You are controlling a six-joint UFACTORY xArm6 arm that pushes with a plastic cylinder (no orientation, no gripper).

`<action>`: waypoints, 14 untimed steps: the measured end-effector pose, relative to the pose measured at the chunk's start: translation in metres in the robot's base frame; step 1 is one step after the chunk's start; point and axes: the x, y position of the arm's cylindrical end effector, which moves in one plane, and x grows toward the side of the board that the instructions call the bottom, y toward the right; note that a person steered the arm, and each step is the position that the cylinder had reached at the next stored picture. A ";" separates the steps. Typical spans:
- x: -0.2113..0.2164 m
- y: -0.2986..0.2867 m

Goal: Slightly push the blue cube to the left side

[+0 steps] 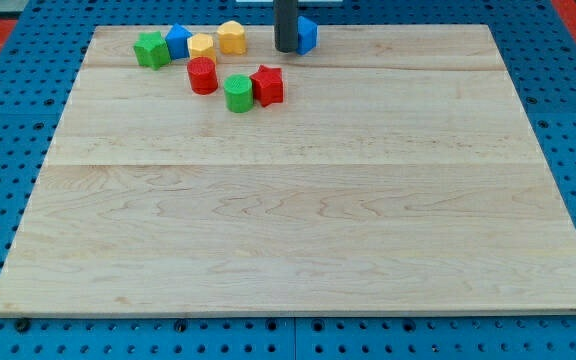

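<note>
The blue cube (pixel 307 34) sits near the view's top edge of the wooden board (pixel 298 230), right of centre-left. My tip (pixel 286 49) is at its left side, partly hiding it and touching or nearly touching it. A second blue block (pixel 178 40) sits further left in a cluster.
At the view's top left are a green block (pixel 151 49), two yellow blocks (pixel 201 47) (pixel 231 37), a red cylinder (pixel 202 76), a green cylinder (pixel 238 93) and a red block (pixel 268 85). A blue pegboard (pixel 8 120) surrounds the board.
</note>
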 end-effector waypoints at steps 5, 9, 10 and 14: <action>-0.031 -0.076; 0.044 0.036; 0.020 0.128; 0.029 0.094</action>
